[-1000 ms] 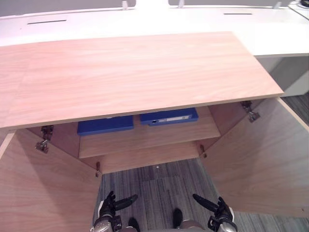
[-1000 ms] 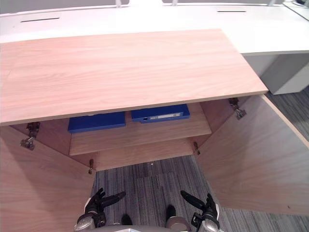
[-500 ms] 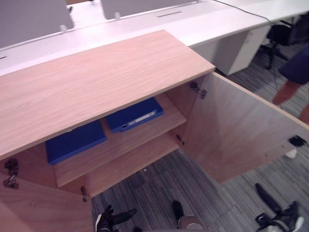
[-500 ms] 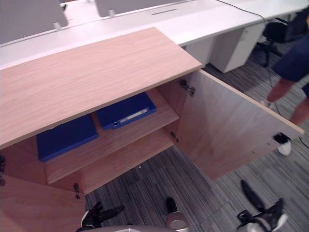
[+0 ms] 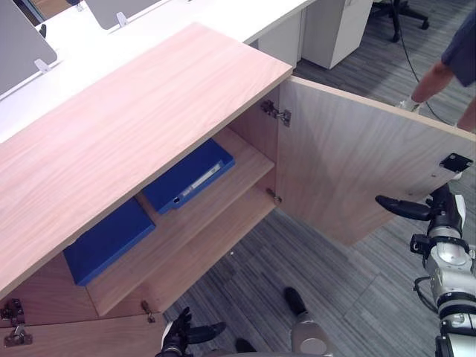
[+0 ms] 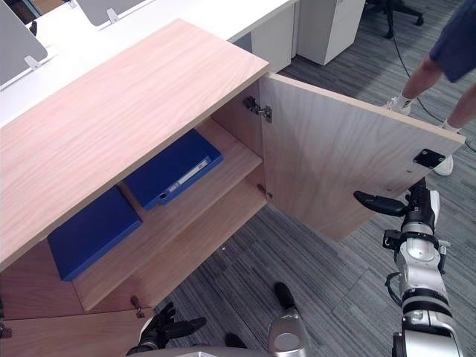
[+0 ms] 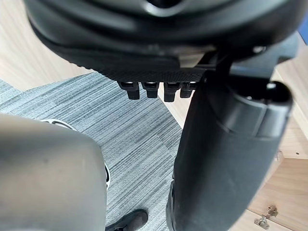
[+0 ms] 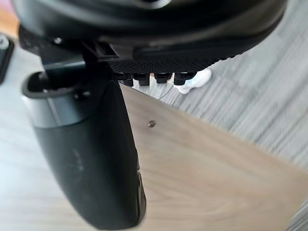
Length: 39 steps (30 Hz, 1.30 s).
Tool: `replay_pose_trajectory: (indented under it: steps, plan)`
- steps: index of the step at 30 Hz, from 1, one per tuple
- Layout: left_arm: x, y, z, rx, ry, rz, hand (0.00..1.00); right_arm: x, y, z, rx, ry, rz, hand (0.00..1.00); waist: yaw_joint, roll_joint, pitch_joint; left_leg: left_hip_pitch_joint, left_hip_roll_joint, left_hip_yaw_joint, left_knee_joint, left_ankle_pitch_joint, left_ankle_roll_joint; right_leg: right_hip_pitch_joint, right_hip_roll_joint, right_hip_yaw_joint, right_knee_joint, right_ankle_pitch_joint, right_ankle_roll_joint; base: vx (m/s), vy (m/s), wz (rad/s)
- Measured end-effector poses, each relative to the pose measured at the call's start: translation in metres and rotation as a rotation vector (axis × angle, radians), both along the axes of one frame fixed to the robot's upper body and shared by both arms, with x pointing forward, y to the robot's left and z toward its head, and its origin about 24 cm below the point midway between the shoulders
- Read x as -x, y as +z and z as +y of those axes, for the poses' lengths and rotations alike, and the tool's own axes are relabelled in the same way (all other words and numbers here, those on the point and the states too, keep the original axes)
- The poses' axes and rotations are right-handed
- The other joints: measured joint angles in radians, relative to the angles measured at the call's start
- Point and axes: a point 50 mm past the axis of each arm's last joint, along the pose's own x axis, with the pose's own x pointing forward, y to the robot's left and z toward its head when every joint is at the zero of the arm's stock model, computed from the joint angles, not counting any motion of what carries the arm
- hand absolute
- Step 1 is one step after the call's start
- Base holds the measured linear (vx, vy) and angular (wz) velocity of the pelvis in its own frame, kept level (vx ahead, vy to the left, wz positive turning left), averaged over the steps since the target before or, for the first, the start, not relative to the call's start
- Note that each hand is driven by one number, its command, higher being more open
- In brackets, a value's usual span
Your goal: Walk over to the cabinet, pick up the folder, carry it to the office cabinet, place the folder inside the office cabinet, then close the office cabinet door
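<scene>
Left hand (image 5: 181,338) sits low at the near edge over the carpet (image 5: 260,260). Its fingers (image 7: 154,89) are loose and apart, holding nothing. The left wrist view adds a small hinge (image 7: 263,222) on wood just past the thumb.

Right hand (image 5: 435,214) is raised at the right, close to the free edge of the open right door (image 5: 349,163), just below the door's black latch plate (image 5: 455,161). Its fingers (image 8: 149,76) are straight, apart and empty. Can't tell if the hand touches the door. The right wrist view adds the door panel close beside the hand, a screw (image 8: 151,123) in it, and a white shoe (image 8: 195,79) on the carpet beyond the door's edge.

Room to move is the carpet strip between the door and the shelf fronts.

Both folders lie flat on the upper shelf (image 5: 223,204), inside the cabinet. The right folder (image 5: 190,176) is angled, spine towards the front edge. The left folder (image 5: 110,239) is near it but apart. The cabinet top (image 5: 134,119) overhangs both.

Farther off are a white tabletop (image 5: 193,11), a person's legs (image 5: 439,78) at far right, and a chair base (image 5: 405,9).
</scene>
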Motion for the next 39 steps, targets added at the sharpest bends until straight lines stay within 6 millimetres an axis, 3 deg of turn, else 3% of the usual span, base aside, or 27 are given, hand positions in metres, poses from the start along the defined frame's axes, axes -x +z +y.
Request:
replay_pose_trajectory:
  steps: [5,9,11,15,20,23,27,29,32,34,35,36,38,39]
  plan:
    - [-0.002,0.0,-0.009,0.017,-0.009,-0.012,1.0,0.001,0.005,0.005,0.074,0.048,0.026,1.0,-0.015,0.0,0.004,0.008,0.004,-0.017,-0.003,-0.002,-0.003,0.006,0.002,-0.006,0.0,0.001,0.001,-0.03,-0.055,-0.02]
    - [0.0,-0.001,-0.009,0.013,-0.012,-0.003,1.0,0.024,0.007,0.025,0.122,0.136,-0.025,1.0,-0.035,-0.007,0.009,0.008,0.008,-0.018,0.002,-0.002,-0.003,0.005,0.005,-0.007,-0.002,0.001,0.001,-0.06,-0.065,-0.02]
    - [0.003,-0.002,-0.008,0.011,0.006,0.01,1.0,0.041,0.007,0.047,0.134,0.214,-0.054,1.0,-0.059,-0.011,0.012,0.012,0.013,-0.015,0.001,-0.002,-0.003,0.002,0.01,-0.009,-0.007,-0.014,-0.006,-0.07,-0.076,-0.09]
    - [0.004,-0.002,-0.007,0.01,0.014,0.013,1.0,0.073,-0.003,0.084,0.064,0.305,-0.071,1.0,-0.073,-0.025,0.019,0.029,0.027,0.003,0.001,-0.003,-0.004,0.008,0.03,0.004,-0.007,-0.009,-0.022,-0.03,-0.081,-0.2]
    - [0.002,-0.003,0.0,-0.01,-0.019,0.025,1.0,0.112,-0.022,0.141,-0.111,0.555,0.033,1.0,-0.081,-0.073,0.01,0.064,0.048,0.026,-0.001,-0.005,-0.007,0.017,0.065,0.058,-0.001,0.026,-0.027,0.0,-0.096,-0.43]
    - [-0.002,-0.002,0.007,-0.026,-0.041,0.02,1.0,0.124,-0.031,0.167,-0.242,0.677,0.084,1.0,-0.08,-0.114,0.005,0.063,0.058,0.024,0.019,-0.009,-0.014,0.024,0.068,0.057,-0.001,0.034,-0.032,-0.12,-0.128,-0.09]
    - [-0.002,-0.004,0.009,-0.03,-0.047,0.038,1.0,0.129,-0.036,0.19,-0.325,0.831,0.148,1.0,-0.059,-0.121,-0.007,0.054,0.062,0.003,0.038,-0.023,-0.02,0.03,0.047,-0.018,-0.001,0.022,-0.04,-0.13,-0.087,0.06]
    - [-0.005,-0.003,0.008,-0.031,-0.051,0.031,1.0,0.121,-0.037,0.213,-0.378,0.929,0.129,1.0,-0.038,-0.121,-0.011,0.027,0.058,-0.059,0.047,-0.024,-0.021,0.03,0.034,-0.067,0.001,0.017,-0.043,-0.14,-0.11,0.6]
    - [-0.015,0.0,0.01,-0.046,-0.057,0.006,1.0,0.111,-0.048,0.251,-0.452,1.092,0.14,1.0,0.021,-0.127,-0.019,-0.025,0.054,-0.179,0.047,0.012,-0.022,0.032,0.017,-0.17,0.002,0.012,-0.049,-0.1,-0.132,1.02]
    - [-0.02,0.001,0.01,-0.052,-0.055,-0.007,1.0,0.078,-0.05,0.276,-0.452,1.131,0.07,1.0,0.078,-0.129,-0.034,-0.044,0.042,-0.256,0.0,0.064,-0.021,0.036,0.0,-0.246,0.0,0.012,-0.05,-0.07,-0.118,1.23]
    - [-0.022,0.002,0.008,-0.053,-0.048,-0.013,1.0,0.056,-0.049,0.283,-0.431,1.115,0.026,1.0,0.11,-0.127,-0.041,-0.059,0.037,-0.305,-0.021,0.091,-0.024,0.041,-0.01,-0.301,0.0,0.007,-0.057,-0.04,-0.08,1.25]
    - [-0.022,0.002,0.008,-0.053,-0.042,-0.014,1.0,0.045,-0.049,0.283,-0.413,1.09,0.01,1.0,0.12,-0.127,-0.041,-0.065,0.035,-0.33,-0.03,0.104,-0.026,0.047,-0.014,-0.329,0.0,0.003,-0.06,-0.04,-0.073,1.42]
    - [-0.026,0.004,0.008,-0.059,0.002,-0.035,1.0,0.009,-0.047,0.277,-0.337,0.951,-0.049,1.0,0.163,-0.129,-0.042,-0.075,0.029,-0.428,-0.073,0.151,-0.037,0.073,-0.022,-0.432,0.0,-0.008,-0.058,-0.01,-0.038,1.31]
    - [-0.027,0.004,0.008,-0.06,0.011,-0.036,1.0,0.003,-0.046,0.276,-0.325,0.915,-0.063,1.0,0.171,-0.13,-0.042,-0.074,0.029,-0.448,-0.085,0.161,-0.036,0.079,-0.023,-0.453,0.001,-0.012,-0.058,0.01,-0.024,1.13]
